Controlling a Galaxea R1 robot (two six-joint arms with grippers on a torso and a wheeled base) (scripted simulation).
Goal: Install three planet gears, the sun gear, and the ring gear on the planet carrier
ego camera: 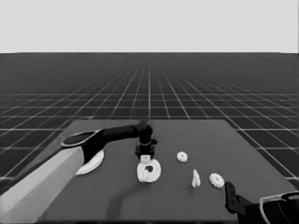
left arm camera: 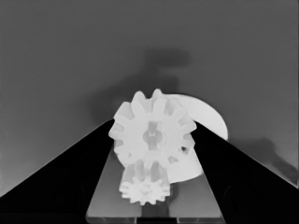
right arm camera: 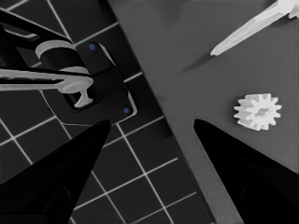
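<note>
Head view: left hand hung over the smaller round part; larger round part lay aside, two gears loose on the surface. Left wrist view: fingers open above a gear, another gear below. Right wrist view: right hand parked, spread, empty. Ring step remained

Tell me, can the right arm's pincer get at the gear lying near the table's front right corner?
Probably yes. The right pincer waits, open, at that corner, and the gear lies flat just beyond it with bare table between. The thin white piece stands beside it, apart.
</note>
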